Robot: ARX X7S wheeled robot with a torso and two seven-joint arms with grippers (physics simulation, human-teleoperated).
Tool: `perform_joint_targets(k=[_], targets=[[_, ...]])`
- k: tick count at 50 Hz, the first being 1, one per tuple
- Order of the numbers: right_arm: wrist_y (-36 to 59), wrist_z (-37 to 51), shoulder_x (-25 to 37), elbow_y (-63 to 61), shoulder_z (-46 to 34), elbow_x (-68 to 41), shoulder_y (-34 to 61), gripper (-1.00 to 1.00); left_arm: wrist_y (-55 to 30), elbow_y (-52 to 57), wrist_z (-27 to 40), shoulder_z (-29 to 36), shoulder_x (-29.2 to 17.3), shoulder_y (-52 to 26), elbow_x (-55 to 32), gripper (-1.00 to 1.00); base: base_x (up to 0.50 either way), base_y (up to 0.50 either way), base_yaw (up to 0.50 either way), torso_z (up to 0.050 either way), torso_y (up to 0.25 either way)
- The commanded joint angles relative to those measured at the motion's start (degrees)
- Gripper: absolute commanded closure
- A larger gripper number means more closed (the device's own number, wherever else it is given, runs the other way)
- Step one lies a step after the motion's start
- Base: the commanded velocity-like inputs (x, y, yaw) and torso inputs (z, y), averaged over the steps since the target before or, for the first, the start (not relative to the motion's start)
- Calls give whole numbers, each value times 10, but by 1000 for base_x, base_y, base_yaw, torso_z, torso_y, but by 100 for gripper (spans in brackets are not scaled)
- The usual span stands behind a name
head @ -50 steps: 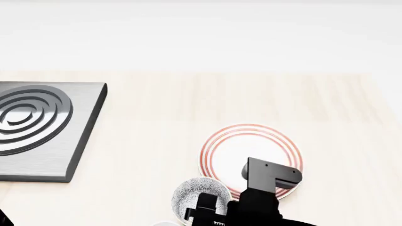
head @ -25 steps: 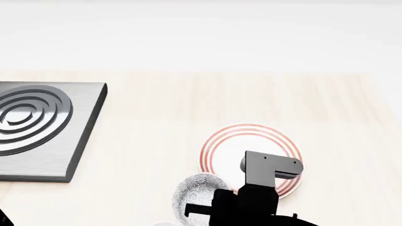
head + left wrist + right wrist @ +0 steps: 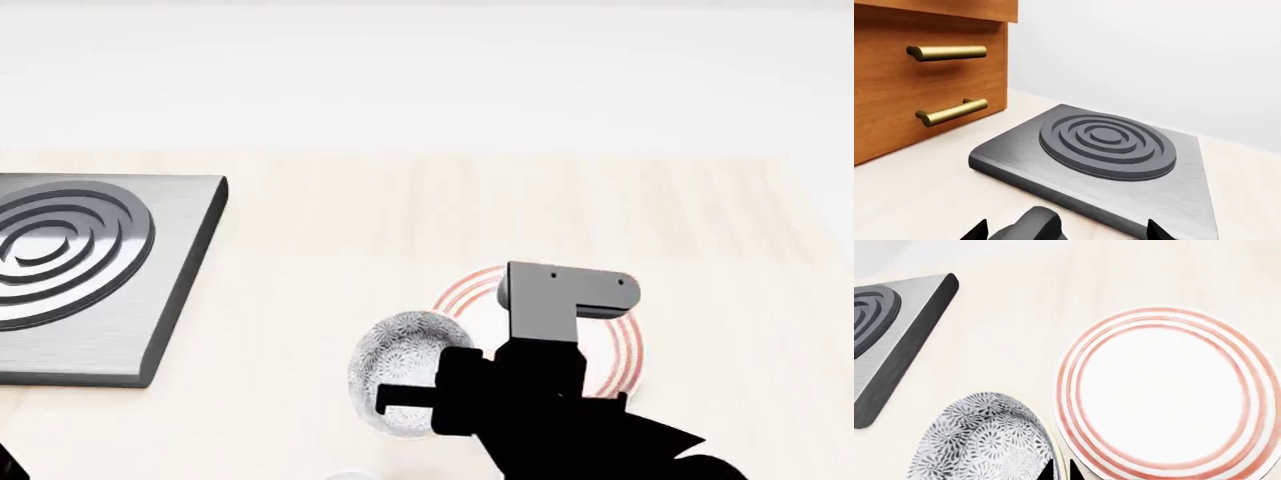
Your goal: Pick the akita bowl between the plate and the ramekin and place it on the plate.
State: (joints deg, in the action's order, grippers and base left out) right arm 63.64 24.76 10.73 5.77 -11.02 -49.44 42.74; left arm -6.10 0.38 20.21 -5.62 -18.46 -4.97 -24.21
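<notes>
Far left: drawers and stove, outside the task. Left gripper parked near the stove, tips spread wide with nothing between them, probably to stay out of the way. Toward the middle, bowl tipped only slightly, patterned inside facing up, just beside the plate's near-left edge and seemingly lifted off the table. Right gripper nearly closed, apparently pinching the bowl's rim, hence the tilt. Right of it, plate bare and ready to receive the bowl. From the head, plate largely hidden behind the arm; actual finger contact cut off at the wrist picture's edge; ramekin only a white sliver.
</notes>
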Motion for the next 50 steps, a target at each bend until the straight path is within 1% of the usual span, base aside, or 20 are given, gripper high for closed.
perform_joint_targets(k=[1,16,30,35,41,50], targets=[[11,12,-3,-3,9,-12,42,100,4,-6,-1,2,0,-2,0,-100,0,0,0,0,0],[-6,24,-15,78,27,-2,114,100,3,-1,2,3,-2,0,-3,-100,0,0,0,0,1],[-67,20,-22,204,41,30,166,100,0,2,4,4,-4,1,-6,-100,0,0,0,0,0],[-110,27,-27,253,55,44,179,100,3,0,3,4,-3,1,-8,-100,0,0,0,0,0],[-135,32,-33,292,65,49,194,100,0,3,4,4,-5,1,-10,-100,0,0,0,0,2],[-187,20,-46,386,72,63,224,100,3,-2,5,5,-5,-1,-8,-100,0,0,0,0,0]])
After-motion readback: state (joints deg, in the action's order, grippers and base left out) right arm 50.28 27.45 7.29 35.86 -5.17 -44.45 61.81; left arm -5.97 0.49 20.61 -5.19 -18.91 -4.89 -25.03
